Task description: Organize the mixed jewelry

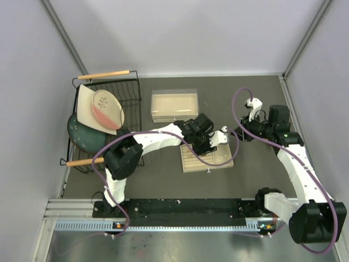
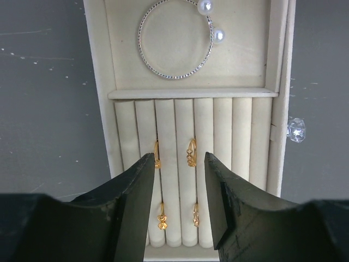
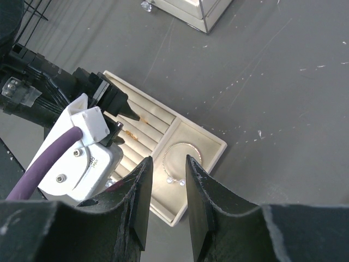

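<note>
Left end effector (image 2: pixel 178 161), jaws apart, hovers above gold rings (image 2: pixel 191 153) in tray (image 2: pixel 103 109)

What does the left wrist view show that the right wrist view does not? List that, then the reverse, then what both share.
Only the left wrist view: all four gold rings in the slotted rolls, and the tray's clear knob. Only the right wrist view: the clear box, the purple cable and the open right gripper. Both: the beige tray, the silver bracelet in its open compartment, and the open left gripper over the rolls.
</note>
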